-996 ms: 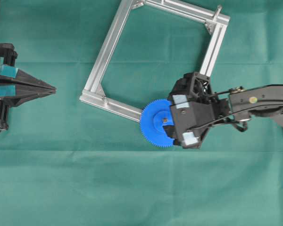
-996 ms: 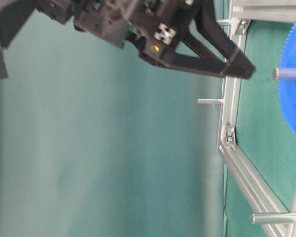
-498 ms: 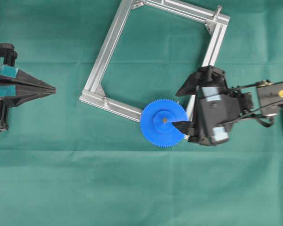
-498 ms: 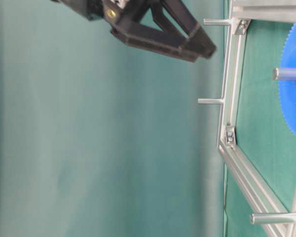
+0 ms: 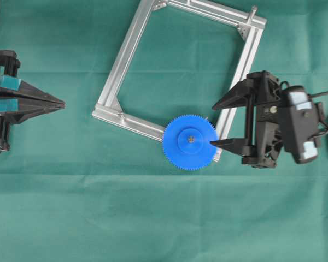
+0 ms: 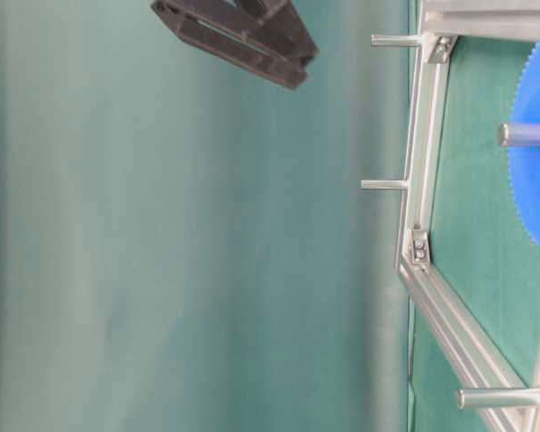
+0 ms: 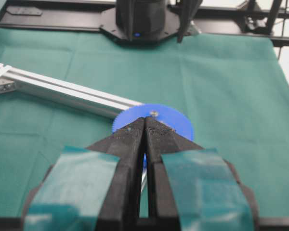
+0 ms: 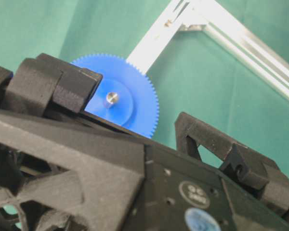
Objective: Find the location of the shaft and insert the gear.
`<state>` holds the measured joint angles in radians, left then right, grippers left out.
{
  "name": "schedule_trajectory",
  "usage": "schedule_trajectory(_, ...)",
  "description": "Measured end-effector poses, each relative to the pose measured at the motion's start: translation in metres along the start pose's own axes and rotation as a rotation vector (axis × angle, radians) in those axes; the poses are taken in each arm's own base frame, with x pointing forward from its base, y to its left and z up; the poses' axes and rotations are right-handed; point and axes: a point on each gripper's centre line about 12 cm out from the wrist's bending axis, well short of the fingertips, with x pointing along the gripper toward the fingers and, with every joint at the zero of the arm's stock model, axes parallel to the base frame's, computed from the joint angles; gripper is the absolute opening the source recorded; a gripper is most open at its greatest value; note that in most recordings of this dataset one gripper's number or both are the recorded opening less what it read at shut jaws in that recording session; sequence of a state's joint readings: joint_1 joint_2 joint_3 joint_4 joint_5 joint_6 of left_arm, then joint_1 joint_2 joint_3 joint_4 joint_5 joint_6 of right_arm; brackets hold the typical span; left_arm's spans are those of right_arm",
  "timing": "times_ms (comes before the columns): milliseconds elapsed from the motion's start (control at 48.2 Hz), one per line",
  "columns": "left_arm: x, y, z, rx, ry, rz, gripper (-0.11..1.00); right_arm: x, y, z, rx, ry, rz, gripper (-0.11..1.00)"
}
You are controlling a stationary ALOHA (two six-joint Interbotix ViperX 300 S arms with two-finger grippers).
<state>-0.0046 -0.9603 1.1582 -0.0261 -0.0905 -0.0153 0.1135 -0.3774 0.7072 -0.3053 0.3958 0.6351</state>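
The blue gear (image 5: 189, 142) lies flat on the near right corner of the aluminium frame (image 5: 126, 60). The silvery tip of the shaft (image 5: 191, 139) pokes through its centre hole. From table level the shaft (image 6: 517, 135) stands proud of the gear (image 6: 535, 180). My right gripper (image 5: 214, 124) hangs open to the right of the gear, well above the table, touching nothing. Its lower finger (image 5: 221, 144) overlaps the gear's edge from above. In the right wrist view the gear (image 8: 130, 106) shows between the spread fingers (image 8: 53, 84). My left gripper (image 5: 63, 102) rests shut at the far left.
Plain metal pegs stand at other frame corners (image 5: 252, 12), seen from table level as three pegs. Green cloth (image 5: 153, 218) covers the table. The right arm (image 5: 295, 125) reaches in from the right edge.
My right gripper has drawn back to the right and risen away from the gear, staying open. The gear stays on the shaft. The left arm has not moved.
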Motion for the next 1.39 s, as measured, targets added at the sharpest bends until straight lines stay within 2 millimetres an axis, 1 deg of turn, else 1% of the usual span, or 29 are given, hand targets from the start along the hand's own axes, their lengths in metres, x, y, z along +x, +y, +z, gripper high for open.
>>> schedule_trajectory(291, 0.0000, 0.0003, -0.0004, 0.000, 0.003, 0.002, 0.00, -0.0058, -0.0020, -0.0019, -0.015, -0.015, 0.000, 0.86)
schedule_trajectory(1391, 0.0000, 0.0000, -0.0025, 0.002, 0.021, 0.000, 0.00, -0.0032, -0.0052, -0.0099, -0.032, 0.001, -0.010, 0.86)
